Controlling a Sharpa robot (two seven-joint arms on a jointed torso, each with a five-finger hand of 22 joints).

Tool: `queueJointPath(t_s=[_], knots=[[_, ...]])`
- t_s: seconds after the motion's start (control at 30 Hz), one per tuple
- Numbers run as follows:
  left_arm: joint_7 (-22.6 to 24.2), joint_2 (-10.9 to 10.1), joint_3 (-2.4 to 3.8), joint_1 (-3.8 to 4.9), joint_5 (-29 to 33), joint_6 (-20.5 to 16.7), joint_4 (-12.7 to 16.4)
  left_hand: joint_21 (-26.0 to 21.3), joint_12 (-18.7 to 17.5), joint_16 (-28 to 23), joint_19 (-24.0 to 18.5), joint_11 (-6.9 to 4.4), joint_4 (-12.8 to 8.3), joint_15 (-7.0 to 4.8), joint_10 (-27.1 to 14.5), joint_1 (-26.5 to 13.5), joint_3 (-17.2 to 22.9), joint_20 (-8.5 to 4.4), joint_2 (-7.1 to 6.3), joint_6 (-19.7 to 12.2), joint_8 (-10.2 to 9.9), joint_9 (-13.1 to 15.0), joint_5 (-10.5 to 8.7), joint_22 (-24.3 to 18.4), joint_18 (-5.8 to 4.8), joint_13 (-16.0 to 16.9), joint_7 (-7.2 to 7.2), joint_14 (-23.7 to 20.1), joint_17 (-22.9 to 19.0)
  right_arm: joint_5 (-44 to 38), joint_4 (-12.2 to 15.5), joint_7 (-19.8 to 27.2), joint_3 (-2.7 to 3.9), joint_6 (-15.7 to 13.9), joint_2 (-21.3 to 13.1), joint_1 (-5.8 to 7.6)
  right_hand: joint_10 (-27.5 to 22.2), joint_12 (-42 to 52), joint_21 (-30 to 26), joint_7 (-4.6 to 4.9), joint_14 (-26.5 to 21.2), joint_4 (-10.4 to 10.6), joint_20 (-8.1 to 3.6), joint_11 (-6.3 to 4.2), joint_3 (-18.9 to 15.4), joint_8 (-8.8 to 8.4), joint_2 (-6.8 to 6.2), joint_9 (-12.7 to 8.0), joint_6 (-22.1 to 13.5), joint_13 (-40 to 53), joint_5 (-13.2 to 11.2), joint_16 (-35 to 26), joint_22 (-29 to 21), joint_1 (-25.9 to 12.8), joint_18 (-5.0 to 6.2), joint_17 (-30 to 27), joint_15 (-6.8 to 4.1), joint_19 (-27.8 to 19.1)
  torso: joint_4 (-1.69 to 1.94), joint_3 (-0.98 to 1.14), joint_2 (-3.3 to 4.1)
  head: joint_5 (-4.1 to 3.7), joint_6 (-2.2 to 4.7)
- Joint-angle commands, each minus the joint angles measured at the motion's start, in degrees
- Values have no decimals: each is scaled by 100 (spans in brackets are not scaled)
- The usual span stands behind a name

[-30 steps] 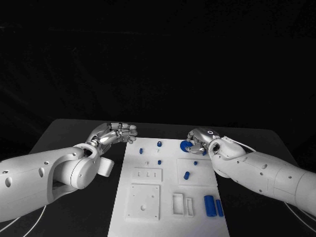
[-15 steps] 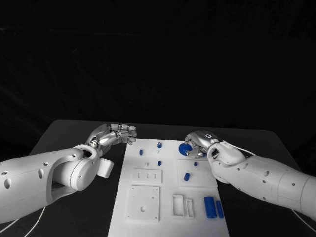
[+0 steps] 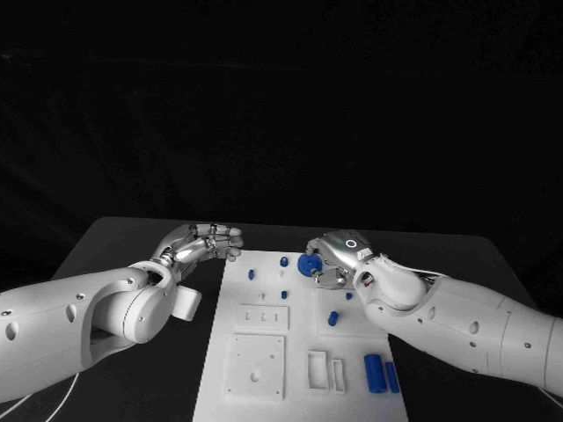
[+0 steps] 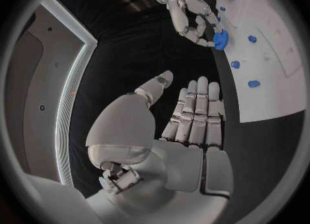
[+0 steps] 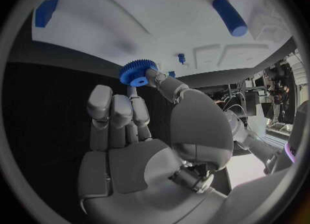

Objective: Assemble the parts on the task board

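No text, label, brand, number or sign can be read anywhere: the task board [image 3: 263,352] is plain white, and the blue parts, the hands and the desk carry no legible marking.

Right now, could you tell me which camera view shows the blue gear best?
The right wrist view: the blue gear sits close, teeth visible, pinched by the right hand. The left wrist view shows it small and distant; the head view shows a blue spot partly hidden by fingers.

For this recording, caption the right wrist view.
Right hand pinches a small blue toothed gear above the white task board.
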Motion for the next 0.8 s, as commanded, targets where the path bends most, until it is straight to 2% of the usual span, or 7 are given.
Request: queueJointPath(t_s=[0.03, 0.17, 0.3, 0.43, 0.6, 0.63, 0.8], knots=[[70, 10, 4, 3, -15, 40, 20, 26, -21, -27, -31, 41, -24, 29, 12, -56, 0, 16, 9, 0, -17, 3, -21, 8, 90, -3, 29, 13, 8, -696, 117, -285, -4, -265, 34, -5, 68, 20, 28, 44, 54, 66, -9, 0, 55, 49, -83, 614, 227, 461, -81, -25, 85, 17, 545, 11, -5, 44, 13, -6, 3, 2, 31], [68, 2, 4, 3, -15, 37, 20, 27, -21, -28, -31, 41, -25, 29, 12, -58, 1, 16, 9, 0, -16, 3, -21, 8, 90, -3, 29, 13, 10, -823, 205, -360, -5, -278, 131, -6, 91, 23, 45, 39, 65, 149, -5, -5, 117, 45, -151, 615, 247, 469, -196, -38, 87, 55, 545, 24, -8, 59, 27, -6, 12, 11, 38], [71, 3, 4, 3, -15, 32, 21, 27, -21, -29, -31, 41, -26, 29, 13, -60, 2, 16, 9, 0, -16, 3, -21, 9, 90, -3, 29, 13, 11, -960, 162, -425, -21, -273, 239, -6, 97, 24, 50, 37, 67, 166, -4, -6, 127, 45, -165, 616, 253, 471, -227, -42, 88, 63, 545, 27, -9, 62, 19, -13, 10, 34, 44], [72, 12, 4, 3, -15, 35, 26, 27, -22, -30, -30, 41, -27, 29, 13, -61, 3, 16, 9, -1, -16, 3, -21, 9, 90, -3, 29, 14, 12, -1108, 50, -480, -79, -281, 381, -7, 100, 22, 54, 35, 69, 175, -2, -8, 134, 47, -177, 618, 261, 472, -246, -44, 89, 70, 545, 30, -10, 63, 26, -21, 10, 30, 46], [72, 31, 4, 3, -15, 36, 5, 27, -22, -31, -30, 41, -28, 29, 13, -63, 4, 16, 10, -1, -16, 3, -21, 10, 90, -3, 29, 14, 14, -1232, -146, -522, -191, -275, 549, -9, 100, 16, 58, 32, 72, 188, 0, -11, 157, 47, -199, 619, 271, 470, -278, -50, 89, 91, 545, 34, -12, 63, 33, -11, 17, 45, 44], [73, 33, 4, 3, -15, 37, 4, 28, -22, -31, -30, 41, -28, 29, 13, -64, 4, 16, 9, -2, -16, 3, -21, 10, 90, -3, 30, 15, 14, -1232, -193, -521, -209, -269, 580, -9, 100, 14, 58, 32, 73, 190, 1, -11, 161, 47, -203, 619, 272, 469, -281, -51, 89, 96, 545, 34, -13, 63, 41, -16, 18, 39, 44], [75, 44, 4, 3, -15, 41, -6, 28, -23, -32, -30, 41, -29, 29, 13, -66, 6, 16, 11, -2, -16, 4, -20, 11, 90, -3, 29, 15, 16, -1205, -339, -508, -232, -244, 681, -10, 98, 7, 60, 31, 75, 203, 5, -12, 177, 46, -217, 620, 278, 466, -302, -55, 89, 104, 545, 36, -13, 62, 38, -20, 14, 46, 26]])
